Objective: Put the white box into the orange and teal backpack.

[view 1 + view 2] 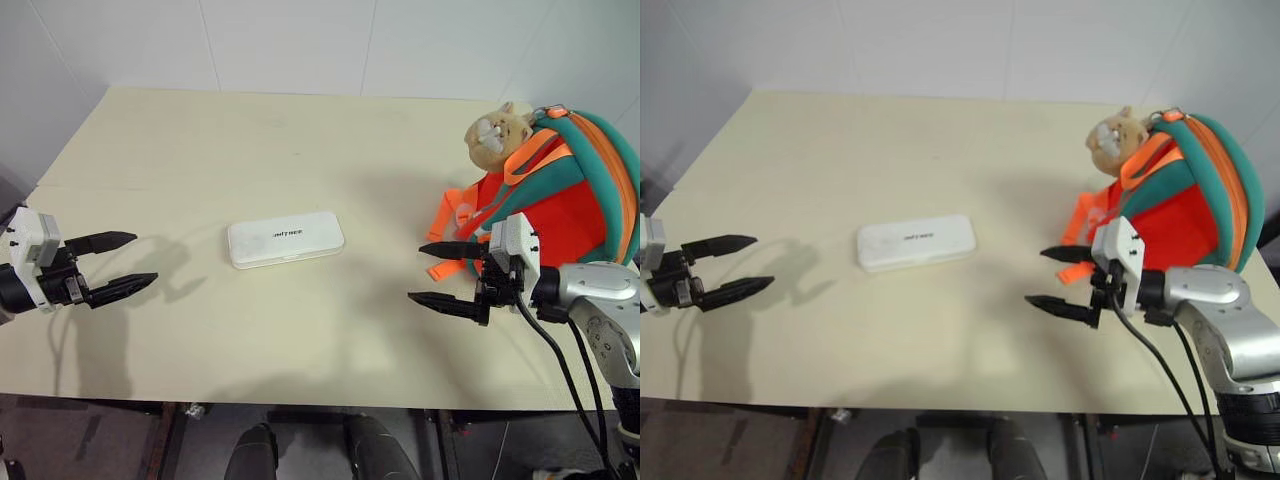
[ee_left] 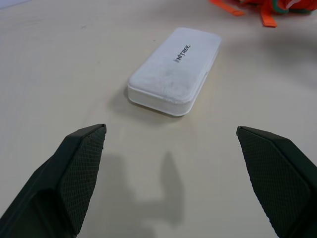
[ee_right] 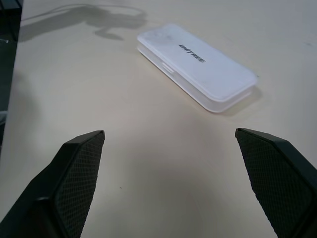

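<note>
White box (image 1: 286,240) lies flat on the counter (image 1: 250,140), lid up, between the two sets of fingers and clear of both. Its long axis runs across the counter, from the left fingers toward the right fingers, with the end nearer the right fingers angled slightly farther from the robot. Dark lettering on the lid runs along the same axis.

Left gripper (image 1: 118,263) hovers over the counter with its fingers (image 2: 74,173) spread wide and holding nothing; the fingertips point toward the near short end of the white box. Bare counter lies between them and the box.

Right gripper (image 1: 447,273) faces the opposite short end, its fingers (image 3: 74,178) likewise spread wide and empty. Bare counter separates them from the box.

Orange and teal backpack (image 1: 560,190) sits on the counter just behind the right fingers, on the side away from the box, with the plush animal head (image 1: 497,132) at its far end. Loose orange straps (image 1: 452,212) trail on the counter close beside the right fingers.
</note>
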`<action>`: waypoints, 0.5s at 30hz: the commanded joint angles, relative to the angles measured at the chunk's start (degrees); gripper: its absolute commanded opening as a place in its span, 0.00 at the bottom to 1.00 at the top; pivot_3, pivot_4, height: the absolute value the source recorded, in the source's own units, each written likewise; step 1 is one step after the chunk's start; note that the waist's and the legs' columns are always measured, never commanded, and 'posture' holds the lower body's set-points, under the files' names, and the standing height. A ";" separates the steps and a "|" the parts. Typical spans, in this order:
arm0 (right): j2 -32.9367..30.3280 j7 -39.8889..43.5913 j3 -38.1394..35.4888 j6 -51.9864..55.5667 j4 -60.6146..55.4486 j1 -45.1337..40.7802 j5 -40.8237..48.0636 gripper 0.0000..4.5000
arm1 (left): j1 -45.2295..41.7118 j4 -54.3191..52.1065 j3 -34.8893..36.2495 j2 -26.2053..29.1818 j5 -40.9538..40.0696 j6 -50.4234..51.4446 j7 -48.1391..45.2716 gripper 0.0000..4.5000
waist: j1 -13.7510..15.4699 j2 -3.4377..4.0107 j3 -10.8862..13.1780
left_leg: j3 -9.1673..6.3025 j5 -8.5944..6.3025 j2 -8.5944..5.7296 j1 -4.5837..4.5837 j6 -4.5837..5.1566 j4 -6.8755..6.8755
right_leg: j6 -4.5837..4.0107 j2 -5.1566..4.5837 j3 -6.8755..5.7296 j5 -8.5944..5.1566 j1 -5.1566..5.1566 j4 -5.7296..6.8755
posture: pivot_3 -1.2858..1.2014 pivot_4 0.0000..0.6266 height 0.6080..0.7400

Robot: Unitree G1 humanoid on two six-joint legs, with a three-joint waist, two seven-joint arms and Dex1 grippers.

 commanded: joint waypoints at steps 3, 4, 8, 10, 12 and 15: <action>2.02 -2.41 -1.16 0.18 -2.96 -0.87 1.75 0.99 | -2.79 1.00 -0.26 0.58 0.05 -1.62 -0.27 1.00 | 0.04 0.00 0.00 | -0.01 0.00 0.00 0.00 0.00 0.00 | 0.01 0.00 -0.01 0.00 -0.01 0.02 | 0.52 0.24 1.00; 2.45 -2.82 -1.20 0.26 -3.05 -0.65 1.79 0.99 | -2.80 0.93 -0.14 0.19 -0.03 -1.80 0.05 1.00 | -0.01 0.00 0.00 | -0.01 0.00 0.00 0.00 0.00 0.00 | 0.01 0.00 -0.01 0.00 -0.01 0.03 | 0.52 0.24 1.00; 2.44 -2.96 0.03 0.46 -3.69 -0.16 0.92 0.99 | -2.84 -0.02 -0.59 -0.65 0.09 -1.42 1.74 1.00 | 0.03 0.00 0.00 | 0.00 0.00 0.00 0.00 0.00 0.00 | 0.02 0.00 0.00 0.01 0.00 0.02 | 0.52 0.24 1.00; 3.38 -4.95 1.46 0.41 -2.68 -1.90 -0.98 0.99 | -4.20 0.55 -0.60 -1.32 0.86 -2.70 3.61 1.00 | 0.05 0.00 0.00 | 0.00 0.00 0.00 0.00 0.00 0.00 | 0.02 0.00 0.00 0.01 0.00 0.02 | 0.52 0.24 1.00; 4.02 -7.66 3.33 1.30 -1.67 -3.78 -3.42 0.99 | -4.87 0.35 -0.53 -1.88 1.14 -3.32 5.21 1.00 | -0.06 0.00 0.00 | -0.01 0.00 0.00 0.01 0.00 0.04 | 0.03 0.00 0.00 0.02 -0.01 0.05 | 0.52 0.24 1.00; 5.87 -14.07 5.35 4.62 -0.02 -6.29 -6.75 1.00 | -5.92 0.77 -0.52 -3.71 1.92 -6.79 7.38 0.92 | -0.17 0.00 0.00 | -0.01 0.01 0.00 0.02 0.00 0.08 | 0.03 0.01 0.02 0.02 -0.01 0.12 | 0.52 0.24 1.00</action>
